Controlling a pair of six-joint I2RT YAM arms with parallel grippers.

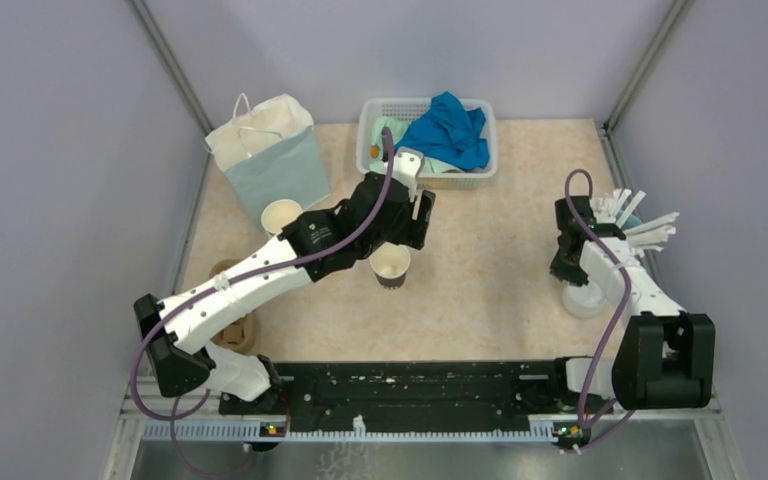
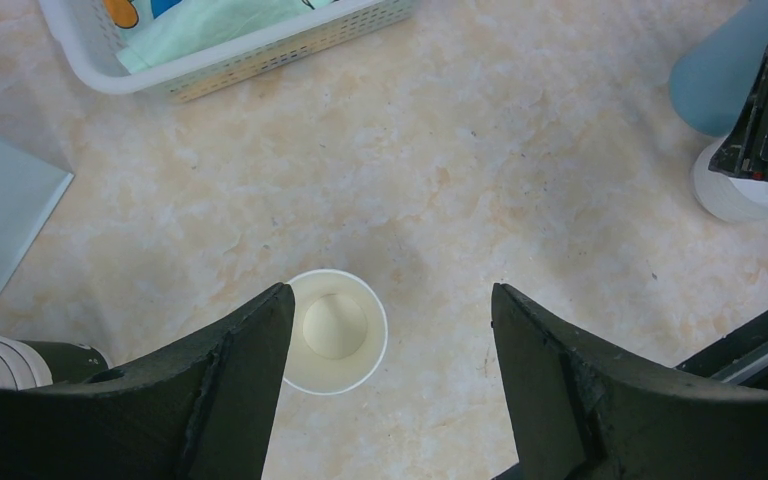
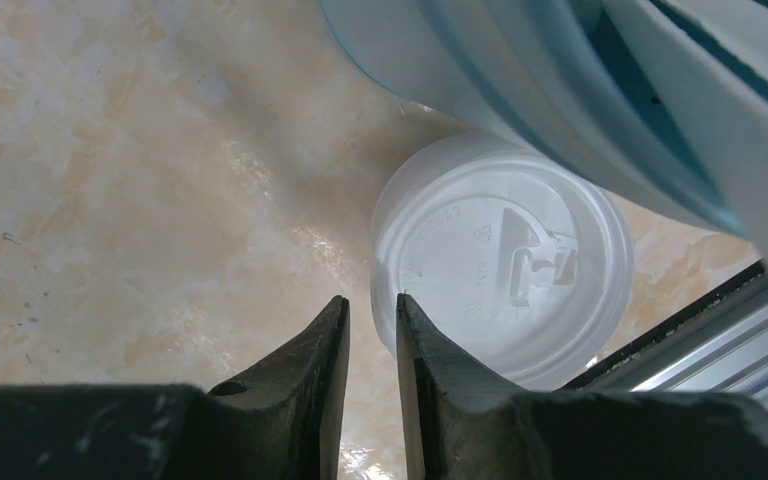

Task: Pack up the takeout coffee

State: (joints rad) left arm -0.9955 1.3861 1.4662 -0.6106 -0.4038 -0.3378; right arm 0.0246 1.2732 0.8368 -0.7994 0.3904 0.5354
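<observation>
Left gripper (image 2: 392, 292) wide over cup (image 2: 335, 330)

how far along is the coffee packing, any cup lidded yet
Nothing looks finished: the far cup beside the paper bag and the middle cup both stand without lids. In hand: the left gripper hangs open over the middle cup, and the right gripper, jaws almost together, is at the rim of a white lid. Left: lid both cups, then pack them.

A lab test booth: plain grey walls (image 1: 50, 150) and aluminium frame posts (image 1: 170, 66) enclose the tabletop (image 1: 500, 280).
</observation>
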